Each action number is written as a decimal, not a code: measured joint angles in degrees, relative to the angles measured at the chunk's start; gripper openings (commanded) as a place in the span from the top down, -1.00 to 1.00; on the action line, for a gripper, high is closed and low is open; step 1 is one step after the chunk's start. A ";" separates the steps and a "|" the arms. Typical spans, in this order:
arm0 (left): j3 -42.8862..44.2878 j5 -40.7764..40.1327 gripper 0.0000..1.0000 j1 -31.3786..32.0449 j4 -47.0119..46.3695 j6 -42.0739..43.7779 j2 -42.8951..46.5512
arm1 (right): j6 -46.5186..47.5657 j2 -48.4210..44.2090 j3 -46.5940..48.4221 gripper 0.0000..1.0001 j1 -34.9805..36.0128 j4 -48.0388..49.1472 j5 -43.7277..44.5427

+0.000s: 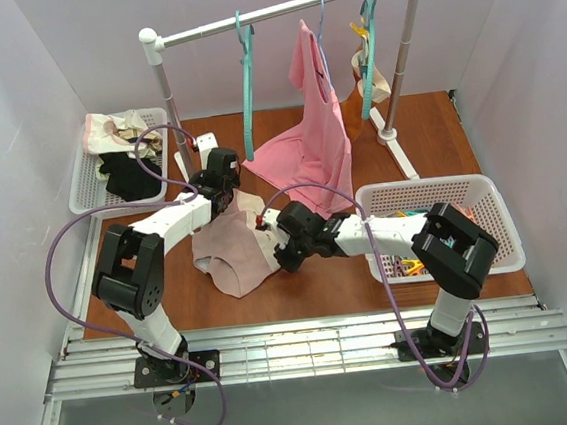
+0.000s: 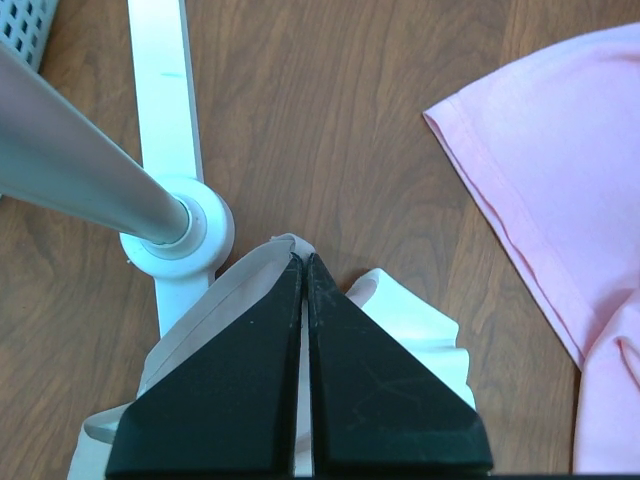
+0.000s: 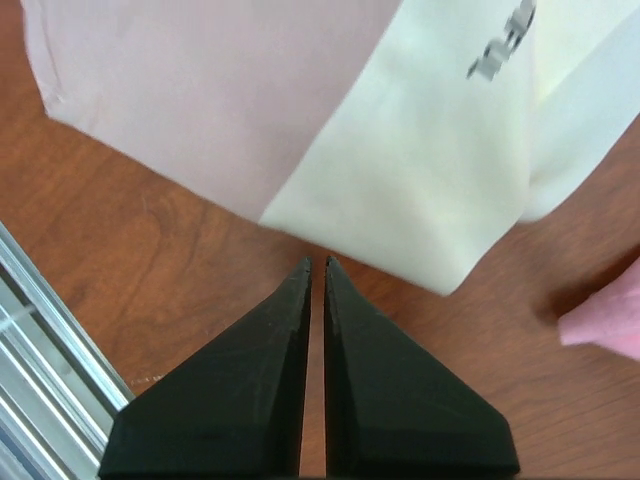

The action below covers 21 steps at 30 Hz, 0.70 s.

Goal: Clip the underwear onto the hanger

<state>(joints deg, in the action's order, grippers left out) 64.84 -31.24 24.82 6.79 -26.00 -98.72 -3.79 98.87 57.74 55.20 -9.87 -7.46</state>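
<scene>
The pale pink-beige underwear (image 1: 229, 253) lies mostly spread out on the wooden table between the two arms. My left gripper (image 1: 229, 198) is shut on its far edge; in the left wrist view (image 2: 305, 258) a cream strip (image 2: 420, 325) shows between the jaws. My right gripper (image 1: 286, 260) is shut and empty at the underwear's right side; in the right wrist view (image 3: 317, 262) its tips sit just short of the cream panel (image 3: 420, 190). The large teal hanger (image 1: 247, 85) hangs on the left part of the rail, apart from both grippers.
A bright pink top (image 1: 319, 139) on a thin blue hanger drapes onto the table. A teal hanger with a yellow clip (image 1: 368, 44) holds a tan garment. The rack post base (image 2: 180, 225) is close to my left gripper. White baskets stand at left (image 1: 88, 181) and right (image 1: 432, 190).
</scene>
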 measured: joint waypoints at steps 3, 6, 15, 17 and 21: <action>0.00 0.63 1.00 0.00 0.02 0.33 -0.31 | -0.02 0.00 1.62 0.97 0.00 1.64 0.04; 0.00 0.85 1.00 0.00 0.00 0.59 -0.31 | -0.02 0.59 2.86 0.97 0.00 2.64 -0.02; 0.00 1.46 1.00 0.00 0.02 0.72 -0.31 | 1.18 7.54 4.94 0.97 0.00 5.57 -0.26; -0.02 1.53 1.00 0.00 0.00 0.72 -0.31 | 1.27 7.76 3.65 0.97 0.00 6.14 -0.50; 0.00 1.53 1.00 -0.02 0.00 0.68 -0.44 | 1.31 7.17 1.84 0.97 0.02 8.76 -1.09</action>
<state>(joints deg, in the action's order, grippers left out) 64.84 -29.71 24.80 6.79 -25.32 -99.15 -2.48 106.04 59.57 55.22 -1.10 -8.56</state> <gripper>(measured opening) 0.002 0.016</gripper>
